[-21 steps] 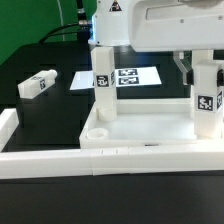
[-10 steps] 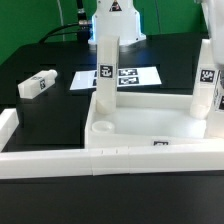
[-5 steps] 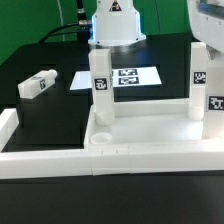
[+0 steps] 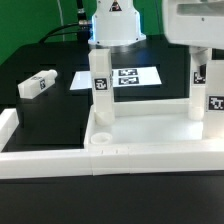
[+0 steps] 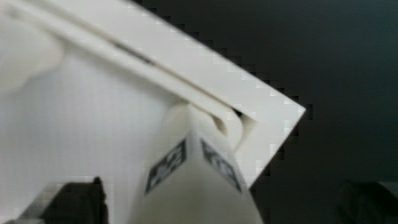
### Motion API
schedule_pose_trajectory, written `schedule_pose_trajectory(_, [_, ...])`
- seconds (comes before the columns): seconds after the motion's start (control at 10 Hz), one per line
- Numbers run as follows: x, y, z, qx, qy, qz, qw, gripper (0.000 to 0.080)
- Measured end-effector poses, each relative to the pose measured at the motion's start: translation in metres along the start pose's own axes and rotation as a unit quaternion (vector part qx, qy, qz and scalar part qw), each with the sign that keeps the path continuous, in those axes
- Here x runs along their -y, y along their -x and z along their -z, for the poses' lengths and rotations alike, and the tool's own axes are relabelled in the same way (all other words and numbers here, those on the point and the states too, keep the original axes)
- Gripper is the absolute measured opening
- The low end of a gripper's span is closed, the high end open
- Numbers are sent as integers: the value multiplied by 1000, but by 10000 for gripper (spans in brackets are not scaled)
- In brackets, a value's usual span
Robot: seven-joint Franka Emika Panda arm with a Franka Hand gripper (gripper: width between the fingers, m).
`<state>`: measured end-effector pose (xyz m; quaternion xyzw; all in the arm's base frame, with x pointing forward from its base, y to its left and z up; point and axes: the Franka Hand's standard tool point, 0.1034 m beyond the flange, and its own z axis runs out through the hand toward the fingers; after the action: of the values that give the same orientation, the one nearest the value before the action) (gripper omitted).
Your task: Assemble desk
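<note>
Your desk top (image 4: 150, 135) lay upside down on the black table (image 4: 50, 110), pushed into the corner formed by the white border rails (image 4: 60, 160). Placed that way, I judge, its corner sockets faced up and the rails stopped it sliding while legs were twisted in.

Three legs stood upright in sockets: one at the far corner on the exterior view's left (image 4: 100, 85), two toward the exterior view's right (image 4: 199, 82) (image 4: 214, 105). The near socket on the exterior view's left (image 4: 100, 137) was bare. A fourth leg (image 4: 38, 84) lay on its side on the table, well apart from the top. The marker board (image 4: 128, 77) lay flat behind.

Your end effector (image 4: 195, 25) hung above the right-hand legs. The wrist view looked down on a tagged leg (image 5: 192, 165) at a corner of the top, with dark fingertips (image 5: 75, 200) either side of it. They looked spread, touching nothing.
</note>
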<state>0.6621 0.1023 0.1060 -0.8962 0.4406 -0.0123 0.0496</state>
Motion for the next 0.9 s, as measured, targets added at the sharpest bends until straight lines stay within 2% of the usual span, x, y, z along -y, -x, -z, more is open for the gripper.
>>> schedule_pose_trajectory(0.1, [1,-2,2,-8,5,82,997,649])
schedule_pose_trajectory(0.2, [1,-4,3,-8,5,128,992,649])
schedule_pose_trajectory(0.5, [1,-4,3,-8,5,115,993,637])
schedule_pose_trajectory(0.7, [0,-5,2,-8,5,67,998,291])
schedule_pose_trajectory(0.9, [-2,-7,2,-9,5,-3,1000,292])
